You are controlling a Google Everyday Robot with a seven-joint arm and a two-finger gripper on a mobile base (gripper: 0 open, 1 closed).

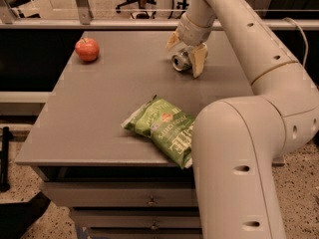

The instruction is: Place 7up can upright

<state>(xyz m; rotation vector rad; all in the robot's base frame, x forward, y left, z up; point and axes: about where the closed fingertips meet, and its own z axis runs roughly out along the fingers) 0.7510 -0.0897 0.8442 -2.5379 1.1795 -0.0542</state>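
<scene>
Far to the left of the tool, and well apart from it, a red apple (87,49) sits near the desk's (114,91) back left corner. A green chip bag (162,129) lies flat below and a little left of the tool, nearer the front edge of the desk. One end of the bag meets the bulky white lower part of the arm (234,168) that fills the right foreground.

The 7up can (178,61) lies on its side on the desk near the back edge, its silver end turned toward the front left. It is directly under the tool (183,59), between the two pale fingers. The tool is spread open and straddles the can. One finger (173,39) reaches down behind the can on its left. The other finger (198,60) comes down just beside the can's right end, with its tip close to the desk surface. Whether either finger actually presses on the can cannot be told. The wrist rises up and to the right from the tool into the long white arm.
</scene>
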